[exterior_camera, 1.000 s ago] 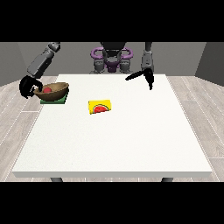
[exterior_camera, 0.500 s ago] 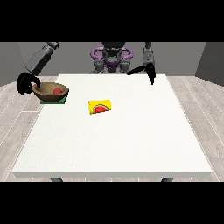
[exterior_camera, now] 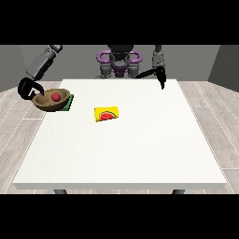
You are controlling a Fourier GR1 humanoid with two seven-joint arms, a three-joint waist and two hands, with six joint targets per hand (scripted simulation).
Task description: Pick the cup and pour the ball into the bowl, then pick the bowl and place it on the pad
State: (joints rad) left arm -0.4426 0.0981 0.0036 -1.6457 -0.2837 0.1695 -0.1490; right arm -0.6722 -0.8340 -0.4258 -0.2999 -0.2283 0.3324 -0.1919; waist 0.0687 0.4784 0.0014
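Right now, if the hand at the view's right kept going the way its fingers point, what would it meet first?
That hand points down, so it would probably meet the bare white table near its far edge. Nothing else shows in that line, though depth is uncertain.

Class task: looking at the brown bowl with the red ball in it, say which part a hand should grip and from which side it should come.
Grip the rim of the bowl on its outer side, towards the view's left. The bowl is open and tilted towards the view, lifted partly off the green pad, with the red ball inside, so its thin rim is probably the easiest hold. The hand at the view's left is already at that edge.
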